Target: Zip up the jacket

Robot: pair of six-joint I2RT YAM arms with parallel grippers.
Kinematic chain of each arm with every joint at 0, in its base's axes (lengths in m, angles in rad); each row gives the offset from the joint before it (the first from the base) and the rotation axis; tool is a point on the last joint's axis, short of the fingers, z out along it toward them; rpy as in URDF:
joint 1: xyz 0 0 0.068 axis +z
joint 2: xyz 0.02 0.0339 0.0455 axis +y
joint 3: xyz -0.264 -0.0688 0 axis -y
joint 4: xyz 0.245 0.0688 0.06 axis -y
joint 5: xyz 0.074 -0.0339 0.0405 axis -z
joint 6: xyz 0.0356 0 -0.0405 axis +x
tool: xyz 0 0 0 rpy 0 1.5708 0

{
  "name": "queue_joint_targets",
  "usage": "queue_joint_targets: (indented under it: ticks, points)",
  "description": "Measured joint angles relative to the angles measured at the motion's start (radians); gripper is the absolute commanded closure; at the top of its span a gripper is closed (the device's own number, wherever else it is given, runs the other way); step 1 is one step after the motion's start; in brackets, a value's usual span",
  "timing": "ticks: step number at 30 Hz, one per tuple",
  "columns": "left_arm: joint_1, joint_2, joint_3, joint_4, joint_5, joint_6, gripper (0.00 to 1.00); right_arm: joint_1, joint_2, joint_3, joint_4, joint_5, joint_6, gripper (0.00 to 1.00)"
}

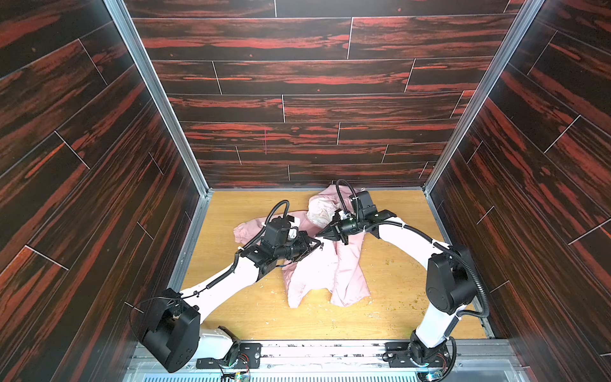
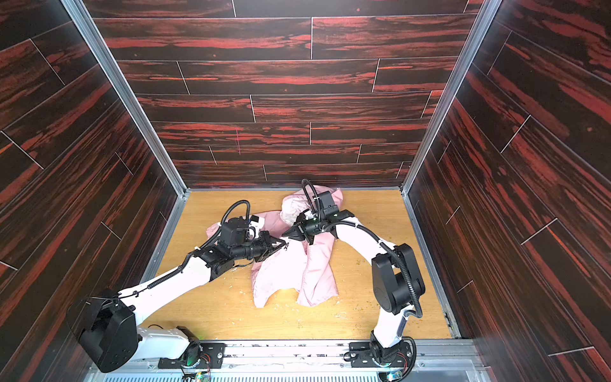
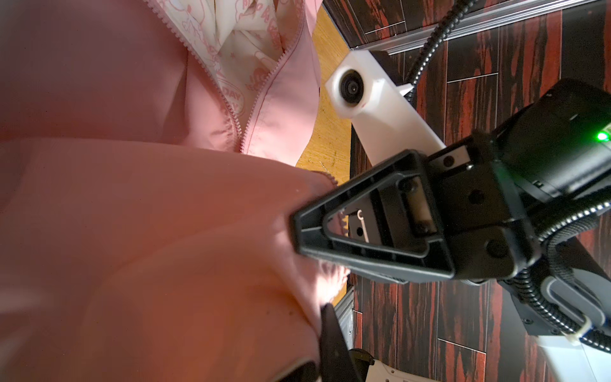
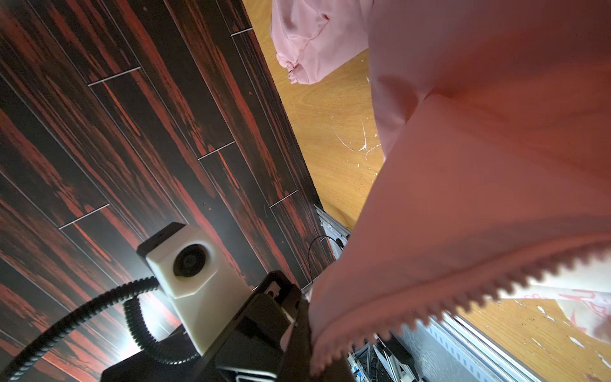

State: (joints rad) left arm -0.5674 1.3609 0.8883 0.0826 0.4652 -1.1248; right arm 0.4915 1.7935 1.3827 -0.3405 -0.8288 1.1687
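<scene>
Closed in by dark, red-streaked plank walls point(image 1: 297, 99) around a pale wood bench point(image 1: 248, 314) flecked with white scraps point(image 4: 363, 145). Shows the jacket point(image 1: 317, 274) rumpled mid-bench toward the back, zipper point(image 3: 231, 109) gaping over printed lining point(image 3: 238, 49) and joined only at one end, so judged barely begun. Has left tool point(image 1: 319, 245) and right tool point(image 1: 318, 234) each clamped on pink cloth by the toothed edge, tips nearly meeting.

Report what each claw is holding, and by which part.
Both hold the small light pink fabric jacket: the left claw and the right claw each pinch its open front edge beside the zipper teeth.
</scene>
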Motion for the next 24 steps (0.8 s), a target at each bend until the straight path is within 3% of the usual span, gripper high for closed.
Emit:
queue_joint_targets:
  ticks: [2, 7, 10, 13, 15, 18, 24]
  points:
    - [0.002, 0.0, 0.0, 0.0, 0.0, 0.0, 1.0, -0.002, 0.0, 0.001, -0.004, 0.0, -0.005, 0.9]
    - [0.022, 0.001, 0.0, 0.0, 0.007, 0.0, 1.0, -0.021, -0.004, 0.005, -0.052, 0.029, -0.05, 0.43]
    - [0.049, 0.004, 0.0, -0.001, 0.012, 0.002, 1.0, -0.05, -0.044, -0.027, -0.08, 0.076, -0.085, 0.2]
    - [0.071, 0.015, 0.0, -0.006, 0.02, 0.004, 1.0, -0.074, -0.122, -0.081, -0.115, 0.143, -0.129, 0.07]
    - [0.082, 0.029, 0.0, -0.007, 0.029, 0.005, 1.0, -0.078, -0.177, -0.122, -0.123, 0.181, -0.15, 0.01]
    - [0.093, 0.061, 0.0, -0.007, 0.047, 0.01, 1.0, -0.074, -0.28, -0.238, -0.107, 0.235, -0.148, 0.02]
    - [0.106, 0.121, 0.0, -0.028, 0.072, 0.03, 1.0, -0.031, -0.447, -0.494, -0.092, 0.335, -0.06, 0.25]
